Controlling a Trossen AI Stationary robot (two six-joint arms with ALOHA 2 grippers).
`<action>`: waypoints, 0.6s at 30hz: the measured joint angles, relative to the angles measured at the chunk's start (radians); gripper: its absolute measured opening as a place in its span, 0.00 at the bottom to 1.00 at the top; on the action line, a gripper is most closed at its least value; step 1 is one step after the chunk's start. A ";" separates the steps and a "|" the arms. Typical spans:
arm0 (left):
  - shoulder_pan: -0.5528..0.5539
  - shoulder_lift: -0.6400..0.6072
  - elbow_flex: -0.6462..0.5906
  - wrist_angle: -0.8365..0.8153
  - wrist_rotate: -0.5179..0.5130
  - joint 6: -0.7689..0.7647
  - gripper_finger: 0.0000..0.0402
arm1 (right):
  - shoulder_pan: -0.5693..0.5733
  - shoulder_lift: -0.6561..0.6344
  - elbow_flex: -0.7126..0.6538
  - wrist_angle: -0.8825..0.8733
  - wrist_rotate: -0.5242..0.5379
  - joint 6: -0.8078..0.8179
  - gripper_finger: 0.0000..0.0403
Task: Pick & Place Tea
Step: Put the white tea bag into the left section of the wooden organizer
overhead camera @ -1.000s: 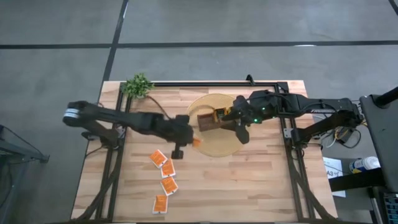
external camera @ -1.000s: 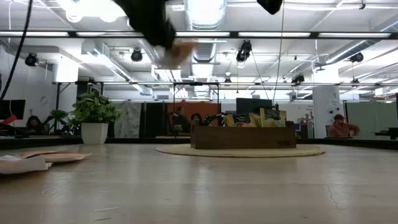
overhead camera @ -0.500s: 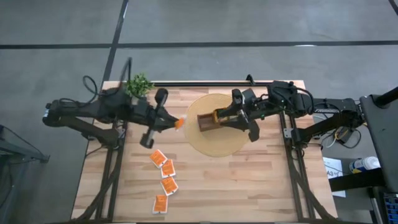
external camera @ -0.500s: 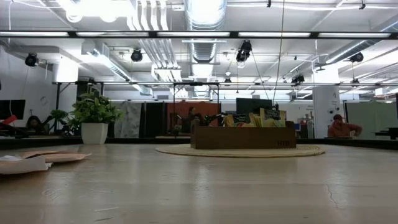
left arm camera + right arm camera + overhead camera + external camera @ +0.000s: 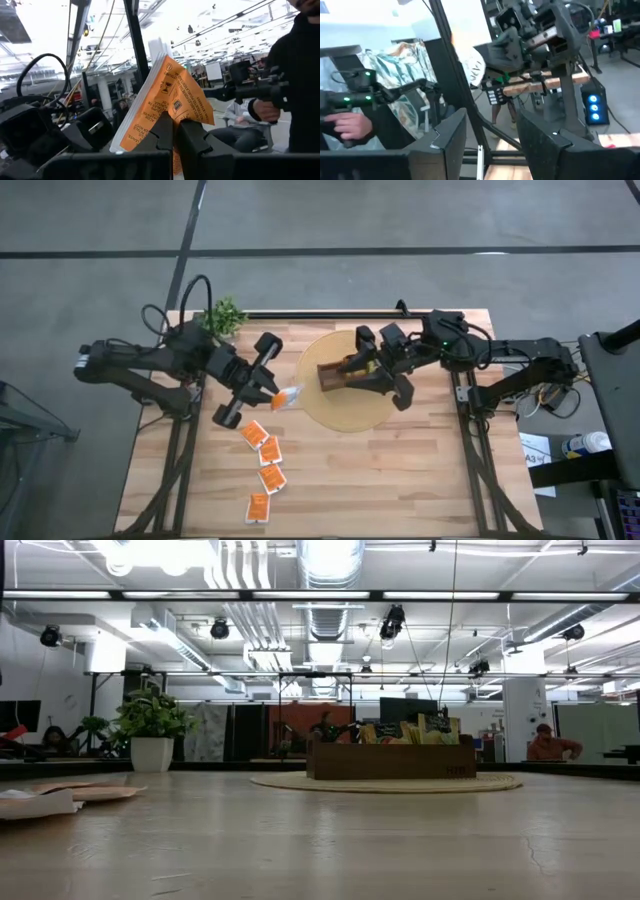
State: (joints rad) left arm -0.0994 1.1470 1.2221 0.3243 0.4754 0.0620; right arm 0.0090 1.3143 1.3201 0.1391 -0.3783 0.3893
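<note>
The held tea sachet is orange with dark print and a white edge. Four orange-and-white sachets lie on the pale wood-grain table. The wooden box is brown.

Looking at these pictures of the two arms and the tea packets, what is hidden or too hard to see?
- Wooden box, high view: the right gripper hangs over it, so its compartments are partly hidden.
- Sachets in the box, low view: too small and far away to count.
- Orange sachet, left wrist view: the shut left gripper covers its lower part.
- Loose sachets, low view: seen edge-on, labels unreadable.
</note>
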 joint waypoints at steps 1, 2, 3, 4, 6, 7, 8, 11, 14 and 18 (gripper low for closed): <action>0.000 0.006 0.000 0.006 0.002 -0.005 0.02 | 0.000 0.006 0.000 -0.001 0.002 -0.002 0.42; 0.000 0.011 0.000 0.015 0.002 -0.011 0.02 | 0.000 0.012 0.000 0.004 0.003 -0.008 0.42; 0.000 0.013 0.000 0.014 0.001 -0.012 0.02 | 0.000 0.013 0.000 0.002 0.004 -0.014 0.42; 0.000 0.017 0.000 0.016 0.001 -0.012 0.02 | 0.000 0.017 0.000 0.001 0.007 -0.020 0.42; 0.001 0.023 0.000 0.021 0.000 -0.016 0.02 | 0.000 0.026 0.000 0.015 0.011 -0.027 0.42; 0.001 0.027 0.000 0.024 -0.001 -0.016 0.02 | 0.000 0.029 0.000 0.019 0.011 -0.027 0.42; 0.001 0.034 0.000 0.032 -0.003 -0.017 0.02 | 0.000 0.035 0.000 0.031 0.011 -0.028 0.42; 0.001 0.051 0.000 0.064 -0.005 -0.030 0.02 | -0.001 0.048 0.000 0.056 0.014 -0.030 0.42; 0.001 0.061 0.000 0.073 -0.005 -0.039 0.02 | -0.001 0.058 0.000 0.075 0.016 -0.031 0.42; 0.001 0.076 0.000 0.071 -0.009 -0.052 0.02 | 0.000 0.067 0.000 0.077 0.031 -0.031 0.42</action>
State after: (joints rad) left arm -0.0982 1.2227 1.2224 0.3950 0.4669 0.0099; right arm 0.0086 1.3815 1.3201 0.2165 -0.3471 0.3584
